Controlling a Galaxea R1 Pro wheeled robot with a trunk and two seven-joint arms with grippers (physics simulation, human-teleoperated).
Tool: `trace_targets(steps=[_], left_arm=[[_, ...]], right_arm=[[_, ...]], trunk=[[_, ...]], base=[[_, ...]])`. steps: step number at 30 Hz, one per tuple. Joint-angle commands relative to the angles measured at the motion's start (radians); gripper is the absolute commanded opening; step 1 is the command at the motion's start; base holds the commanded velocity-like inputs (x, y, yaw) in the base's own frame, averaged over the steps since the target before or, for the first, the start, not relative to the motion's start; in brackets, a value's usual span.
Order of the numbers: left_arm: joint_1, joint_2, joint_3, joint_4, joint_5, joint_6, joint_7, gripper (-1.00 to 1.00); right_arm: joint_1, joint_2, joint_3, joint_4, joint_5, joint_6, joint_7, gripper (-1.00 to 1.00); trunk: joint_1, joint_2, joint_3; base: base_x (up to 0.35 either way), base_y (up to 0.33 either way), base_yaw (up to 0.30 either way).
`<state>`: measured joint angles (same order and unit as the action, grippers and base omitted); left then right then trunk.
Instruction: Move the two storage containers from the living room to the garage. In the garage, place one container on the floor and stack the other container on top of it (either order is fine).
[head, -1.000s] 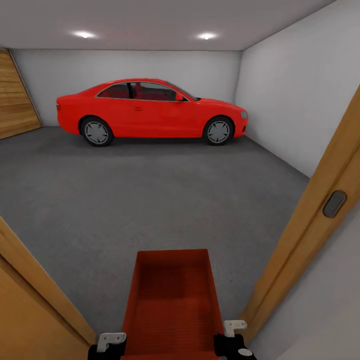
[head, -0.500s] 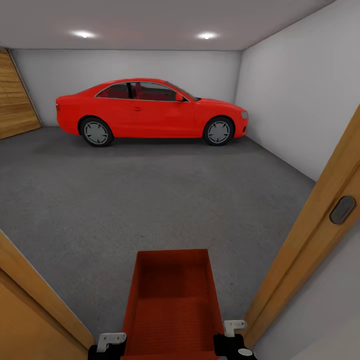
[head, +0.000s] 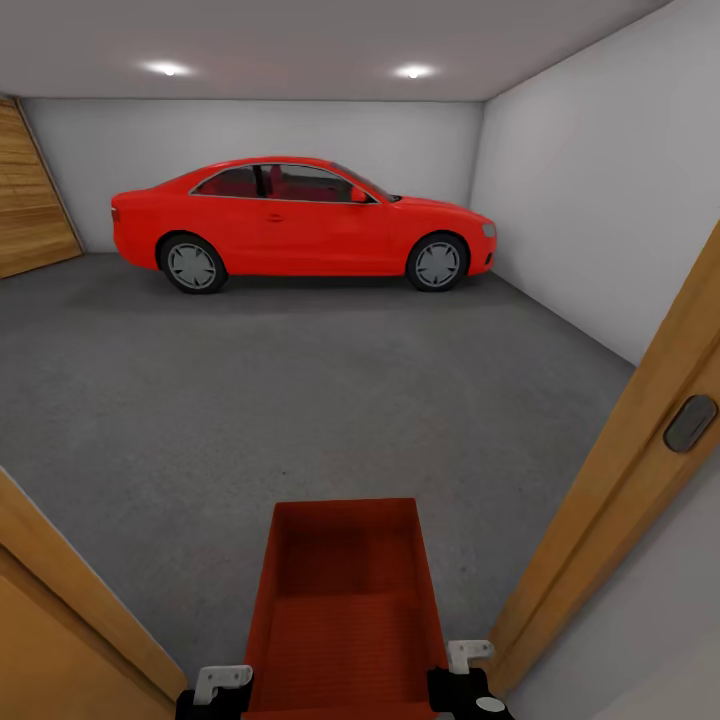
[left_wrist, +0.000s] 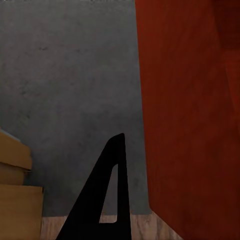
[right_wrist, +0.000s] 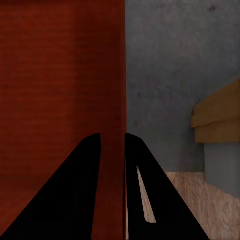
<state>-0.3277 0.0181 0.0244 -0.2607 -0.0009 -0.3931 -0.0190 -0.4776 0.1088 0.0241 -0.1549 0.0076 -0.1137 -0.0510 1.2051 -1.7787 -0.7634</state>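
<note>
A red coupe (head: 300, 217) stood side-on against the far pale grey wall (head: 260, 135), nose toward the right-hand wall (head: 590, 190). Two round ceiling lights (head: 168, 69) glowed above it. At the left edge a slatted wooden panel (head: 30, 200) leaned in (door or wall, hard to tell). Closer in, a light wood door frame (head: 610, 480) rose on the right, carrying a dark grey oval latch plate (head: 691, 423), and another wood jamb (head: 70, 610) slanted up on the left.

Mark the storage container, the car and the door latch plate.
storage container (head: 345, 600), head view, ribbed bottom.
car (head: 300, 225), head view, side door.
door latch plate (head: 690, 423), head view, plate centre.
</note>
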Motion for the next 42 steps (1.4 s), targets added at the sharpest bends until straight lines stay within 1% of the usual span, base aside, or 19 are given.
trace_targets(steps=[1, 8, 19, 42], left_arm=[[-0.001, 0.0, 0.009, 0.001, 0.004, -0.003, 0.001, -1.0], [-0.001, 0.0, 0.009, 0.001, 0.004, -0.003, 0.001, -1.0], [-0.001, 0.0, 0.009, 0.001, 0.004, -0.003, 0.002, -1.0], [-0.001, 0.0, 0.009, 0.001, 0.004, -0.003, 0.001, -1.0]], right_arm=[[-0.001, 0.0, -0.003, 0.0, 0.002, -0.003, -0.006, -1.0], [-0.001, 0.0, -0.003, 0.0, 0.002, -0.003, -0.006, -1.0], [-0.001, 0.0, -0.003, 0.0, 0.002, -0.003, -0.006, -1.0], [-0.001, 0.0, -0.003, 0.0, 0.002, -0.003, -0.006, -1.0]], trunk=[[0.0, 0.0, -0.001], [0.0, 0.0, -0.001], [0.0, 0.0, -0.001], [0.0, 0.0, -0.001]], base=[[0.109, 0.026, 0.0], [0.113, 0.04, 0.0], [0.018, 0.005, 0.0], [0.073, 0.023, 0.0]])
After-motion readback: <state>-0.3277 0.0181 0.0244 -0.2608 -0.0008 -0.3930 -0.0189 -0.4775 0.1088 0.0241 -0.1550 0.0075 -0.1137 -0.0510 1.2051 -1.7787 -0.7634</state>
